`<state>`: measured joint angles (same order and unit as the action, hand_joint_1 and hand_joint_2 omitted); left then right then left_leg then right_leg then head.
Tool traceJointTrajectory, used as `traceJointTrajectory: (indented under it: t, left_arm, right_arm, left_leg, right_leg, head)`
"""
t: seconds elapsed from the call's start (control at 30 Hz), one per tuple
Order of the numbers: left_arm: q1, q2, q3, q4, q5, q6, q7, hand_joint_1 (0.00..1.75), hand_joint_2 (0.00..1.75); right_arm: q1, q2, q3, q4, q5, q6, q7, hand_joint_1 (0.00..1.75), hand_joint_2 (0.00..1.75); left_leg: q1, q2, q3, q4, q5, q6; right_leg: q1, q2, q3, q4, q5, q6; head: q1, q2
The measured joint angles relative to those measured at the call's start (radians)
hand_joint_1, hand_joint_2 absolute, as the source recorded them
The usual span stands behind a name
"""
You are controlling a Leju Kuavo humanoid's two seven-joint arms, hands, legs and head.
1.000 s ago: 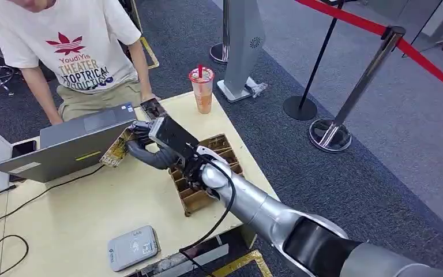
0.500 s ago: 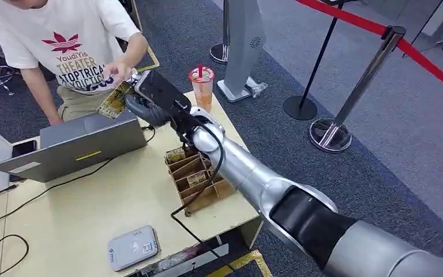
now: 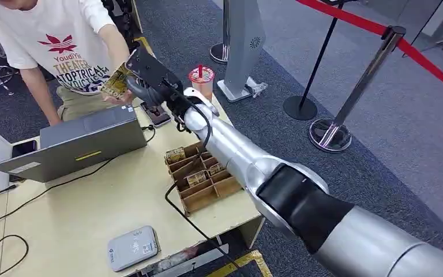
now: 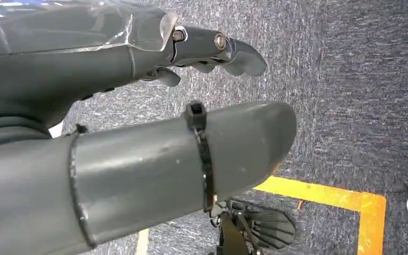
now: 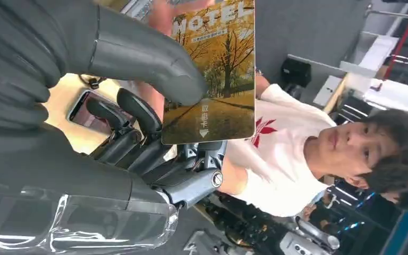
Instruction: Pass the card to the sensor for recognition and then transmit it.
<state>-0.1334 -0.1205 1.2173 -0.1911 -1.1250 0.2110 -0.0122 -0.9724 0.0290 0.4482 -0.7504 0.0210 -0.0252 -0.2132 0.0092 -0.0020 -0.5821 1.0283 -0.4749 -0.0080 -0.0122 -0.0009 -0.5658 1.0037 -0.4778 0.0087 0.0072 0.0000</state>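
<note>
Lifted higher toward the person [image 3: 63, 46], the right hand [image 3: 141, 81] pinches the glossy rectangular card [image 5: 215, 74].

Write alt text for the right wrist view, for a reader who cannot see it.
The robot's grey right hand pinches a glossy card printed with yellow autumn trees and the word HOTEL between its thick thumb and darker fingers. Behind the card is a person in a white T-shirt with a red leaf logo, whose hand touches the card's far end.
</note>
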Motion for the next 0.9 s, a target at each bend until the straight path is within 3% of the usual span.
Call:
traceJointTrajectory:
  t: [0.23,0.27,0.3,0.33,0.9]
  left_arm:
    - [0.002,0.0,0.0,0.0,0.004,0.0,-0.002,0.0,0.0]
    - [0.002,0.0,0.0,0.0,0.005,0.0,-0.002,0.0,0.0]
    - [0.003,0.0,0.0,0.0,0.005,0.0,-0.003,0.0,0.0]
    - [0.003,0.0,0.0,0.0,0.006,0.0,-0.003,0.0,0.0]
    - [0.008,0.0,0.0,0.0,0.014,0.0,-0.01,0.0,0.0]
  right_arm:
    - [-0.004,0.012,0.0,0.045,0.01,0.001,-0.017,1.75,1.75]
    - [-0.004,0.013,0.0,0.049,0.011,0.001,-0.019,1.62,1.75]
    - [-0.003,0.013,0.0,0.053,0.011,0.001,-0.02,0.61,1.75]
    - [-0.003,0.014,0.0,0.058,0.012,0.002,-0.021,0.0,1.75]
    - [0.006,0.015,0.0,0.102,0.018,0.011,-0.06,0.0,1.75]
  left_leg:
    - [0.0,0.0,0.0,0.0,0.0,0.0]
    - [0.0,0.0,0.0,0.0,0.0,0.0]
    - [0.0,0.0,0.0,0.0,0.0,0.0]
    - [0.0,0.0,0.0,0.0,0.0,0.0]
    - [0.0,0.0,0.0,0.0,0.0,0.0]
  right_leg:
    - [0.0,0.0,0.0,0.0,0.0,0.0]
    - [0.0,0.0,0.0,0.0,0.0,0.0]
    - [0.0,0.0,0.0,0.0,0.0,0.0]
    - [0.0,0.0,0.0,0.0,0.0,0.0]
    - [0.0,0.0,0.0,0.0,0.0,0.0]
  head:
    - [0.0,0.0]
    - [0.0,0.0]
    - [0.0,0.0]
    - [0.0,0.0]
    - [0.0,0.0]
